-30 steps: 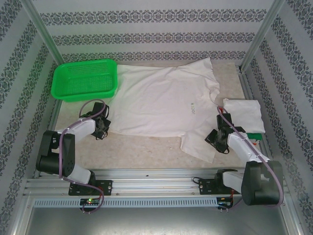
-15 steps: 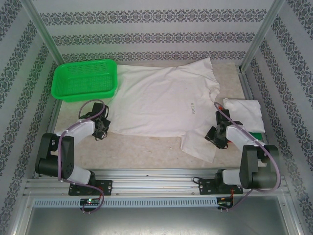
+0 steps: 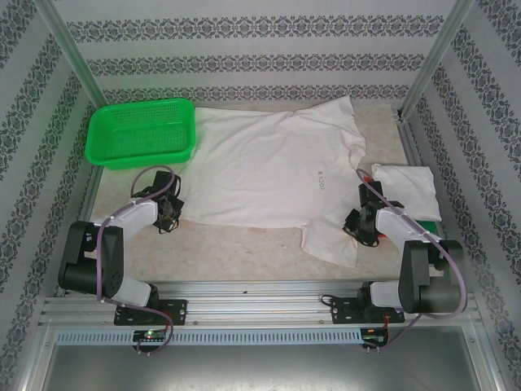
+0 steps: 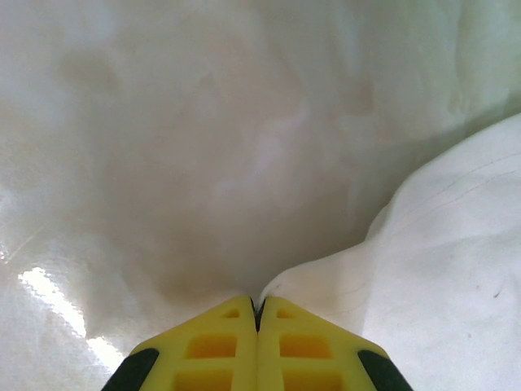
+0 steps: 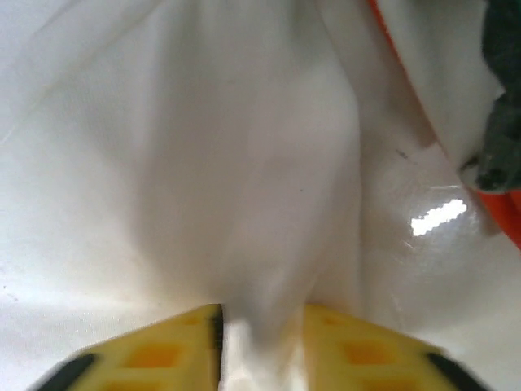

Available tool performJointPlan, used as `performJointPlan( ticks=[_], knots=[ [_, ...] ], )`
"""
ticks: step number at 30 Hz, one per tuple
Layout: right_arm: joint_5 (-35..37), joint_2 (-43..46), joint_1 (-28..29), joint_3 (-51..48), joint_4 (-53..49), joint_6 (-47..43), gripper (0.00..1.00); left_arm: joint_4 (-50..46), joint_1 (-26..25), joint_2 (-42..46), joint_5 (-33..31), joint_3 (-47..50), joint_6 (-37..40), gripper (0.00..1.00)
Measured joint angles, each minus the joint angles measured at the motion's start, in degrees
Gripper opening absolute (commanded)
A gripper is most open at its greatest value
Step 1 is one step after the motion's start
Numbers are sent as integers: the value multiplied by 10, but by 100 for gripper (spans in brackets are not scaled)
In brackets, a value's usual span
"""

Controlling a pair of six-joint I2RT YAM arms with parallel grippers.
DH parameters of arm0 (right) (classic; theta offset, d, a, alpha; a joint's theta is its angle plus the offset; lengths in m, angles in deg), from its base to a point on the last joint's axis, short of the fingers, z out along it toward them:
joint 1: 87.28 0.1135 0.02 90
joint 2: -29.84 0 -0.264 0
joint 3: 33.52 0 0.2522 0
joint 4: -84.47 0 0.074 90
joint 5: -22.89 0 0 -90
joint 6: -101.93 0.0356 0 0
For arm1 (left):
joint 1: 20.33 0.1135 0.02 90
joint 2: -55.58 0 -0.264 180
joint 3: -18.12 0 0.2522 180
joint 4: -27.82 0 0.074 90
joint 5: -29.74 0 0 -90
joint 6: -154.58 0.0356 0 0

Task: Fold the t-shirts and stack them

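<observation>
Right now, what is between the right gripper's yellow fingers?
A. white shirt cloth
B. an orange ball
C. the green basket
A: in the right wrist view, a fold of the spread t-shirt runs up between the two yellow fingers of the right gripper.

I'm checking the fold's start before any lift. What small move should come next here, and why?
Probably squeeze the right claw fully shut first. A ridge of the spread t-shirt fills the gap between its fingers, which stand apart, so its hold looks unsure, while the left claw is closed at the cloth's edge.
</observation>
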Motion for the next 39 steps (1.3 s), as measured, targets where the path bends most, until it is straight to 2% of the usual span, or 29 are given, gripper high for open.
performJointPlan(
  ticks=[7, 17, 20, 22, 23, 26, 27, 30, 31, 35, 39],
  knots=[
    [0, 100, 9, -18, -25, 33, 34, 0, 0, 2, 0, 0, 0, 0],
    [-2, 38, 41, -38, -26, 73, 34, 4, 0, 2, 0, 0, 0, 0],
    [0, 17, 42, -33, -24, 72, 25, 4, 0, 2, 0, 1, 0, 0],
    [2, 7, 42, -29, -19, 71, 6, 5, 0, 2, 0, 1, 0, 0],
    [3, 5, 42, -28, -18, 71, 0, 5, 0, 2, 0, 1, 0, 0],
    [8, 11, 42, -27, -14, 75, 0, 8, 0, 2, 0, 2, 0, 0],
    [10, 19, 42, -31, -13, 75, 1, 8, 0, 2, 0, 3, 0, 0],
    [12, 59, 42, -45, -16, 74, 41, 10, 0, 2, 0, 6, 0, 0],
    [14, 71, 42, -45, -19, 74, 45, 11, 0, 2, 0, 7, 0, 0],
    [20, 80, 42, -44, -19, 68, 42, 15, 0, 2, 0, 9, 0, 0],
    [26, 38, 38, -31, -20, 57, 38, 17, 0, 0, 1, 9, 0, 0]
  ],
)
